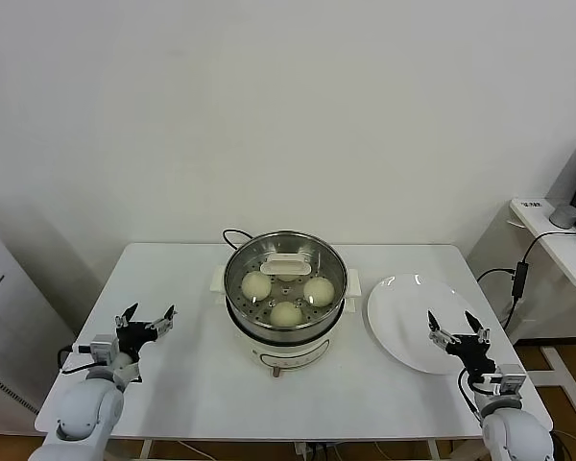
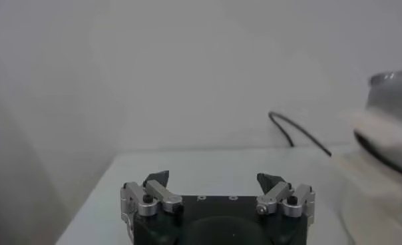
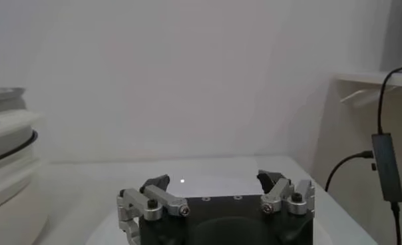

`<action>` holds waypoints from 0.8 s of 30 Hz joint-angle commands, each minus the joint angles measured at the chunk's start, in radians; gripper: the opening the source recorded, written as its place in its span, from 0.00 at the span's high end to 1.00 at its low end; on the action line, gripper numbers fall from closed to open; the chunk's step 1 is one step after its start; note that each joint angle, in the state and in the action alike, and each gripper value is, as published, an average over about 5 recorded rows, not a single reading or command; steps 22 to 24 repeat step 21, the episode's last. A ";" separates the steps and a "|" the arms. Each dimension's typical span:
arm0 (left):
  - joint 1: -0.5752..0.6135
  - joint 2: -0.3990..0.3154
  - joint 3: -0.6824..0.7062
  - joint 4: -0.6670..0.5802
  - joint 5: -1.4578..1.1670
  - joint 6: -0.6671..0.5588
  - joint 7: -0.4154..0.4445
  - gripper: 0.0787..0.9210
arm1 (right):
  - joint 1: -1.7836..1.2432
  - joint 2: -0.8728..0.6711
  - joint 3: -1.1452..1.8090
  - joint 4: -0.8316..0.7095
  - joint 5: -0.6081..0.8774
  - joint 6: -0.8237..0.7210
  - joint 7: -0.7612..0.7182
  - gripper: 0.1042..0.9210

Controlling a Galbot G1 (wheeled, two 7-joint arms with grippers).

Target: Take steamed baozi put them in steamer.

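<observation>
The steamer (image 1: 337,265), a shiny steel basket on a white pot base, stands mid-table. Three cream-white baozi lie in it: left (image 1: 256,284), front (image 1: 286,314) and right (image 1: 318,290). A fourth baozi (image 1: 287,279) is partly hidden under a white handle (image 1: 285,261) that sits over the basket, as of a clear lid. My left gripper (image 1: 150,313) is open and empty over the table's left part, well apart from the steamer; it also shows in the left wrist view (image 2: 213,178). My right gripper (image 1: 451,319) is open and empty at the front edge of the white plate (image 1: 403,307); it also shows in the right wrist view (image 3: 213,178).
The plate is bare. A black cord (image 1: 228,233) runs from behind the steamer and shows in the left wrist view (image 2: 301,133). The pot's side shows in the left wrist view (image 2: 391,86) and the right wrist view (image 3: 8,133). A side desk (image 1: 557,230) with cables stands at the right.
</observation>
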 commanded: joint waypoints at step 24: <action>0.013 0.002 -0.015 0.043 -0.015 -0.027 -0.001 0.12 | -0.008 -0.005 0.015 -0.003 -0.005 -0.020 -0.018 0.12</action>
